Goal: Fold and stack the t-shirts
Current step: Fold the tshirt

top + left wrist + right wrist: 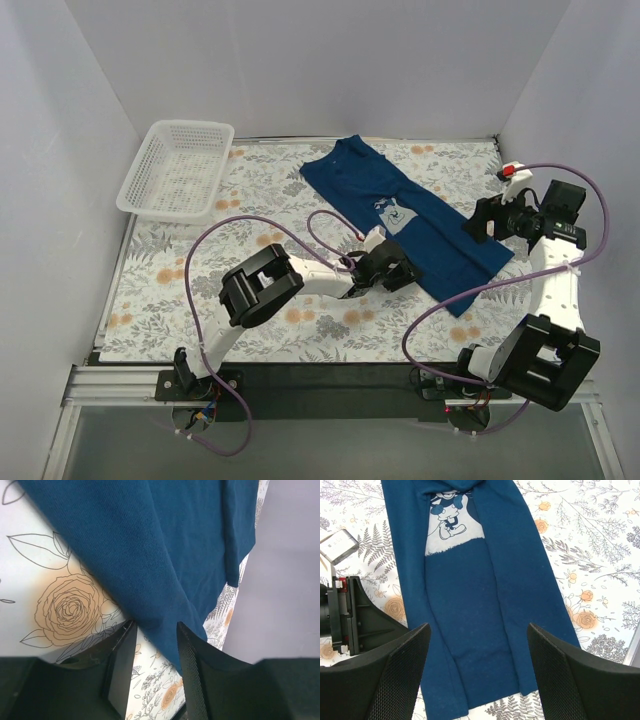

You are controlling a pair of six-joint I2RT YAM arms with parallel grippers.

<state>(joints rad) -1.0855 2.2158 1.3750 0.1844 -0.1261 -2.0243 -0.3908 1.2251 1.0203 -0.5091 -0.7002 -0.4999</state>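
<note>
T-shirt lies flat on table, sides folded in to a long strip, print up, lying diagonally right of centre. Left gripper: fingers apart, straddling the strip's edge, cloth between them. Right gripper: fingers wide apart above the strip's end, holding nothing.

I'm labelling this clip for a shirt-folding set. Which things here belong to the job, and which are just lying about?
For the job: blue t-shirt; left hand, astride its edge; right hand, open by it.
Lying about: white basket; flowered table cover.
</note>
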